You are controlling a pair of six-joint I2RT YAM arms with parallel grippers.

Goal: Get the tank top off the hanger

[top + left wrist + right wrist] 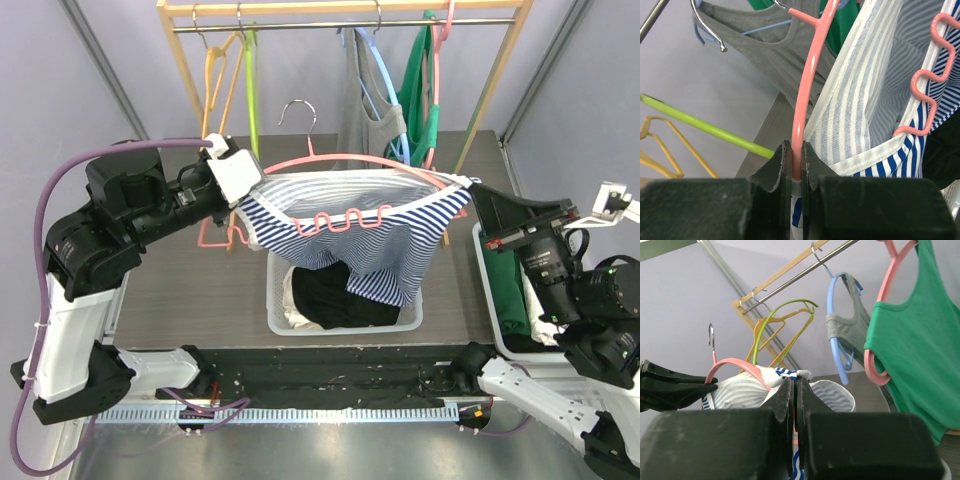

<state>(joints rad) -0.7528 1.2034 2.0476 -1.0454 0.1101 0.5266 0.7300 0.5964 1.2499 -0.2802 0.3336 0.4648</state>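
A blue-and-white striped tank top [385, 240] hangs on a pink hanger [340, 160] held level over a white basket [345, 322]. My left gripper [250, 185] is shut on the hanger's left end; in the left wrist view the pink bar [805, 100] runs up from between my shut jaws, beside the striped cloth [870, 110]. My right gripper [478, 195] is shut on the tank top's strap at the hanger's right end. In the right wrist view the bunched strap [790, 374] sits at my fingertips, next to the pink hanger [735, 366].
A wooden rack [345, 12] at the back carries yellow and green bare hangers [225, 80], a grey top on a blue hanger [375, 100] and a green top on a pink hanger [425, 100]. Dark clothes lie in the basket. A white bin [500, 300] stands at right.
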